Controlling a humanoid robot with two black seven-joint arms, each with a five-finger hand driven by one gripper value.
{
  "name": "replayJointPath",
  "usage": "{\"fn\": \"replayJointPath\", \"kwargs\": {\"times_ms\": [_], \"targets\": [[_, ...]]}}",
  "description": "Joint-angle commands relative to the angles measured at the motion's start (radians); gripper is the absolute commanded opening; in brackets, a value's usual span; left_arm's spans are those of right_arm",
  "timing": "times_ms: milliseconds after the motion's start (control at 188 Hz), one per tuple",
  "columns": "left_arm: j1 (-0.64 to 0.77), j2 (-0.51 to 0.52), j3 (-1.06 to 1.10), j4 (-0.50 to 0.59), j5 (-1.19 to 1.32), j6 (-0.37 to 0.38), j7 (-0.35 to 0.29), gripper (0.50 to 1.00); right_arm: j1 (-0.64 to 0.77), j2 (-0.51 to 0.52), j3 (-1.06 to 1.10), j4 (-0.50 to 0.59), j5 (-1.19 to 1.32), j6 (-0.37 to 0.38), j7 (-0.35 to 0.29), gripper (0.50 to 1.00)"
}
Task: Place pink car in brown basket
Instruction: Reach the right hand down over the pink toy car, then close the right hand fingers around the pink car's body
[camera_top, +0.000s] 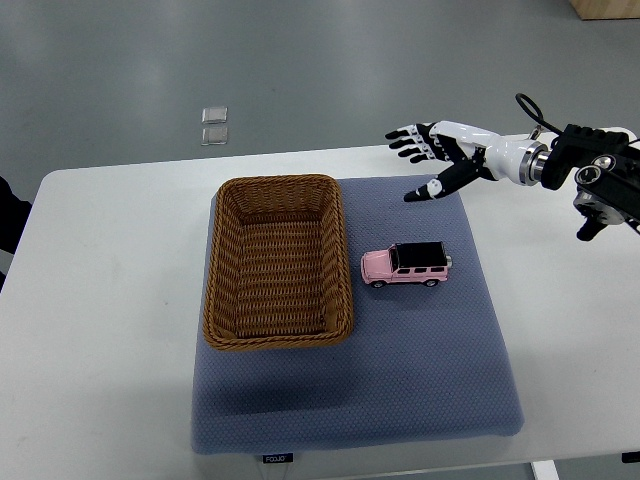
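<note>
A pink toy car with a black roof (406, 265) stands on its wheels on the blue mat (420, 370), just right of the brown wicker basket (222, 260). The basket holds nothing. My right hand (425, 160) comes in from the right edge, fingers spread and holding nothing. It hovers over the mat's far right corner, above and behind the car, apart from it. The left arm does not show.
The mat lies on a white table (100, 300). Two small clear squares (214, 125) lie on the grey floor beyond the table's far edge. A dark shape (8, 215) shows at the left edge.
</note>
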Motion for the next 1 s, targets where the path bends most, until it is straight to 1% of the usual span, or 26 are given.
{"fn": "replayJointPath", "kwargs": {"times_ms": [0, 32, 75, 224, 357, 395, 448, 672, 885, 997], "targets": [[0.0, 0.0, 0.0, -0.001, 0.0, 0.0, 0.0, 1.0, 0.063, -0.1, -0.125, 0.156, -0.091, 0.057, -0.019, 0.911], [0.0, 0.0, 0.0, -0.001, 0.0, 0.0, 0.0, 1.0, 0.081, -0.114, -0.161, 0.198, -0.096, 0.063, -0.027, 0.913], [0.0, 0.0, 0.0, -0.001, 0.0, 0.0, 0.0, 1.0, 0.086, -0.12, -0.187, 0.221, -0.1, 0.062, -0.037, 0.911], [0.0, 0.0, 0.0, 0.001, 0.0, 0.0, 0.0, 1.0, 0.071, -0.111, -0.206, 0.221, -0.122, 0.047, -0.051, 0.911], [0.0, 0.0, 0.0, 0.001, 0.0, -0.002, 0.0, 1.0, 0.04, -0.089, -0.206, 0.206, -0.125, -0.019, -0.05, 0.911], [0.0, 0.0, 0.0, 0.001, 0.0, 0.0, 0.0, 1.0, 0.034, -0.073, -0.206, 0.189, -0.131, -0.045, -0.05, 0.911], [0.0, 0.0, 0.0, 0.001, 0.0, 0.0, 0.0, 1.0, 0.023, -0.054, -0.207, 0.167, -0.14, -0.064, -0.05, 0.911], [0.0, 0.0, 0.002, 0.001, 0.0, 0.0, 0.0, 1.0, -0.02, -0.026, -0.206, 0.126, -0.211, -0.073, -0.043, 0.911], [0.0, 0.0, 0.002, 0.001, 0.0, 0.0, 0.0, 1.0, -0.046, 0.012, -0.207, 0.1, -0.212, -0.102, -0.043, 0.911], [0.0, 0.0, 0.002, 0.001, 0.0, 0.0, 0.0, 1.0, -0.063, 0.015, -0.209, 0.1, -0.226, -0.124, -0.039, 0.905]]}}
